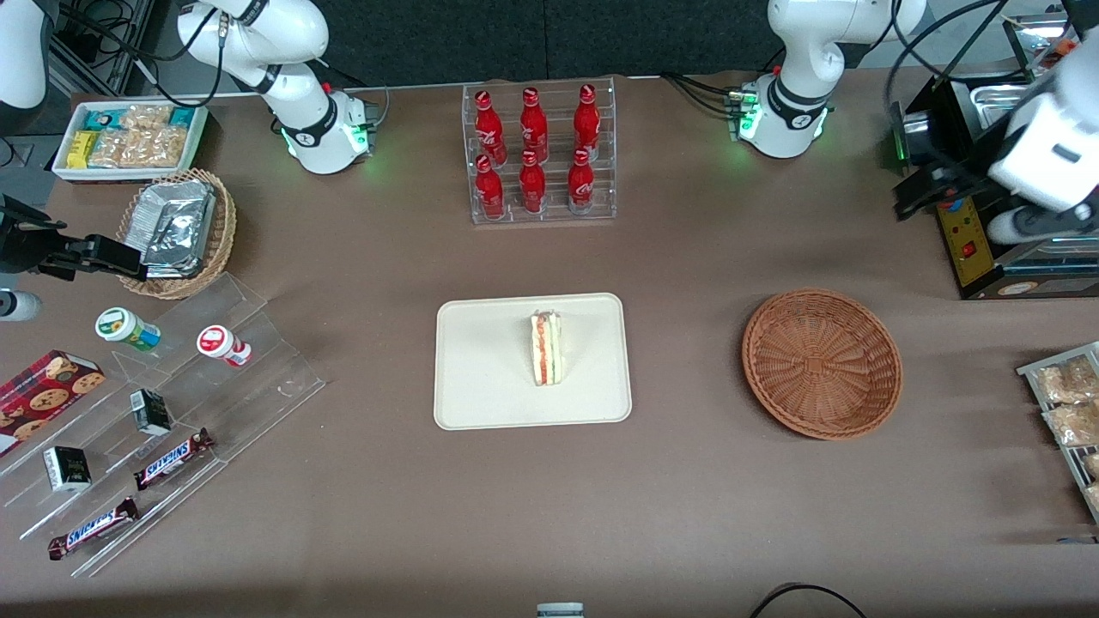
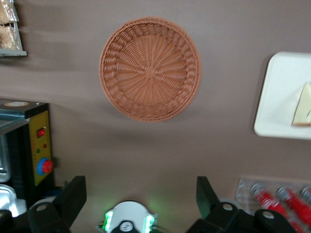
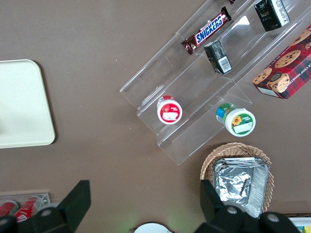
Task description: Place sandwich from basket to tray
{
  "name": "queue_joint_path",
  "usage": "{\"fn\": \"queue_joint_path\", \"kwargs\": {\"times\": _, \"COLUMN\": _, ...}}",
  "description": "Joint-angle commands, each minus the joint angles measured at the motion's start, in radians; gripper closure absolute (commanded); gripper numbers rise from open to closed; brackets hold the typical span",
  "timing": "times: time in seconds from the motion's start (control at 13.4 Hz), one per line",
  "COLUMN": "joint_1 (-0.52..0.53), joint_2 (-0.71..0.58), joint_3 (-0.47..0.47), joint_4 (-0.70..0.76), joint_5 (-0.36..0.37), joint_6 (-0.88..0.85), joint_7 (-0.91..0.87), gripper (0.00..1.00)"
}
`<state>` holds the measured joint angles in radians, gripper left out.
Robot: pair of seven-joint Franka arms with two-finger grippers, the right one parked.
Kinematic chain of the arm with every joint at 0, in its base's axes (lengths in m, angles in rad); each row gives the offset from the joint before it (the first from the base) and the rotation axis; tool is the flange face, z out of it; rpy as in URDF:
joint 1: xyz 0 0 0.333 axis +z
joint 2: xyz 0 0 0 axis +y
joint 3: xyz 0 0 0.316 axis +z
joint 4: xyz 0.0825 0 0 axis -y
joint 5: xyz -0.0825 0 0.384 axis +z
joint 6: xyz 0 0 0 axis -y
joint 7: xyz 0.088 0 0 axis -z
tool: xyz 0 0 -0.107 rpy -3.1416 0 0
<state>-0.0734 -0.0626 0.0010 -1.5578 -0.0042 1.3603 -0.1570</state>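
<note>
The sandwich [image 1: 546, 348], a cream wedge with red and green layers on its edge, lies on the cream-beige tray [image 1: 481, 378] at the table's middle. The round reddish-brown wicker basket [image 1: 822, 362] stands beside the tray, toward the working arm's end, with nothing in it. My gripper [image 1: 923, 196] hangs high over the table, farther from the front camera than the basket, near a black machine. In the left wrist view the gripper [image 2: 141, 194] is open and holds nothing, and the basket [image 2: 150, 69], a corner of the tray [image 2: 284, 97] and part of the sandwich [image 2: 303, 109] show.
A clear rack of red bottles [image 1: 539, 154] stands farther from the camera than the tray. The black machine [image 1: 987, 249] and a rack of snack packets [image 1: 1069, 403] sit at the working arm's end. An acrylic stand with snacks [image 1: 172, 412] and a tan foil-packet basket [image 1: 180, 232] lie toward the parked arm's end.
</note>
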Motion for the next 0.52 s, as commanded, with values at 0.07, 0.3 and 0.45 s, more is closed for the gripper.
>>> {"fn": "queue_joint_path", "kwargs": {"times": 0.07, "joint_1": 0.052, "joint_2": -0.069, "joint_3": 0.017, "joint_4": -0.068, "joint_5": -0.008, "joint_6": -0.009, "joint_7": 0.192, "gripper": 0.0}}
{"fn": "queue_joint_path", "kwargs": {"times": 0.3, "joint_1": 0.049, "joint_2": -0.057, "joint_3": 0.025, "joint_4": -0.05, "joint_5": -0.002, "joint_6": -0.012, "joint_7": 0.2, "gripper": 0.0}}
{"fn": "queue_joint_path", "kwargs": {"times": 0.45, "joint_1": 0.041, "joint_2": -0.037, "joint_3": 0.022, "joint_4": -0.019, "joint_5": 0.0, "joint_6": -0.01, "joint_7": 0.198, "gripper": 0.0}}
